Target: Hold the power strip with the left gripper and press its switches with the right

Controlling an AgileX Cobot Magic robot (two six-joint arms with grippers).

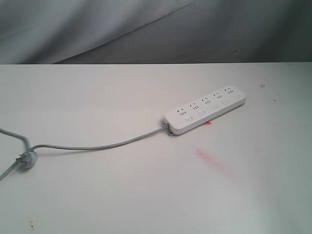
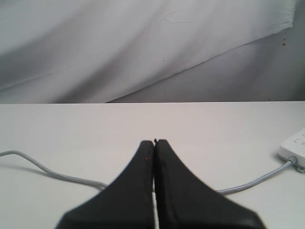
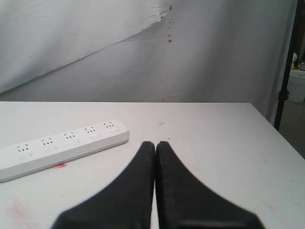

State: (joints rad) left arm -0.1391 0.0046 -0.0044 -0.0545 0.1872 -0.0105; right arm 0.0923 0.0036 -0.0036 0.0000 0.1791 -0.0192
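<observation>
Exterior: high, oblique over table (image 1: 97,195). Both wrist views: low, level, facing backdrop (image 2: 143,47); all share power strip (image 1: 204,109).

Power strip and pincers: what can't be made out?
Exterior view: switches too small to tell on or off; cord runs off the edge; neither pincer shows.
Left wrist view: power strip cut by the edge; left pincer hides part of the cord.
Right wrist view: edge cuts the power strip's cord end; right pincer blurred.
</observation>
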